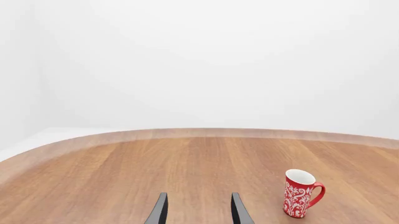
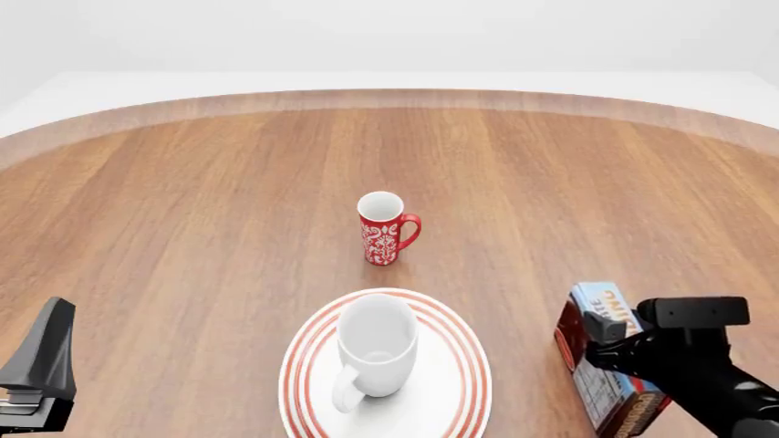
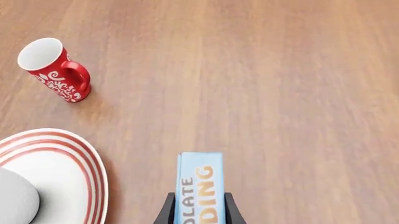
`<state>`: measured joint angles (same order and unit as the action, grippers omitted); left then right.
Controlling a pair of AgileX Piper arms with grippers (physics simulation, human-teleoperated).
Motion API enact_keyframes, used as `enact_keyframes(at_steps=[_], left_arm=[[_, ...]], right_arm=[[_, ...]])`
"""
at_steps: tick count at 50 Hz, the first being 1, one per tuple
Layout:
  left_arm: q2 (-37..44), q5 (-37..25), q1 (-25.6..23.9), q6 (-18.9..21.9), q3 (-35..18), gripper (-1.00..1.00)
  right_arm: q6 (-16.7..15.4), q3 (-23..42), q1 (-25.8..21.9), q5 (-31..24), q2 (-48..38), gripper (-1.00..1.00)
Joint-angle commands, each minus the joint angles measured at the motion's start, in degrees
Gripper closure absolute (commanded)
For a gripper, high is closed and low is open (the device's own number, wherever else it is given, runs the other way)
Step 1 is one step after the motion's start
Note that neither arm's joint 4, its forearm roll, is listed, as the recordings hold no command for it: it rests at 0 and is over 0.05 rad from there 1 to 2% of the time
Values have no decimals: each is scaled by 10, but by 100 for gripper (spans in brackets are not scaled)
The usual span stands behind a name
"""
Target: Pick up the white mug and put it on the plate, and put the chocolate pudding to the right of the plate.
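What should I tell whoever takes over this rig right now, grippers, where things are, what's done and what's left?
Left gripper: open, holding nothing, back at the table's near left.
Right gripper: shut on the chocolate pudding, right of the plate; whether the carton touches the table can't be told.
Done: white mug stands upright on the plate.
Left: confirm the pudding is set down, release, withdraw.
The red mug stands beyond the plate; leave it.

Bright even light, faint soft shadows, sharp clean renders, no glare or blur
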<state>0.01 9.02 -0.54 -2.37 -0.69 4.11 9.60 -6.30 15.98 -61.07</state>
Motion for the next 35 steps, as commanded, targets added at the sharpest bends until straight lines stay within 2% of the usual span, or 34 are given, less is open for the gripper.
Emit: enact_keyframes(at_steps=[1,7,8,23,35], left_arm=[[0,0,0,0,0,-100],[0,0,0,0,0,-100],[0,0,0,0,0,-100],[0,0,0,0,0,-100],[0,0,0,0,0,-100]], right_arm=[[5,-16,4,25,-41,100],[6,-17,2,23,-40,100],[6,-17,2,22,-39,-100],[8,-10,1,-7,-13,-100],[9,21,6,-92,71,-100]])
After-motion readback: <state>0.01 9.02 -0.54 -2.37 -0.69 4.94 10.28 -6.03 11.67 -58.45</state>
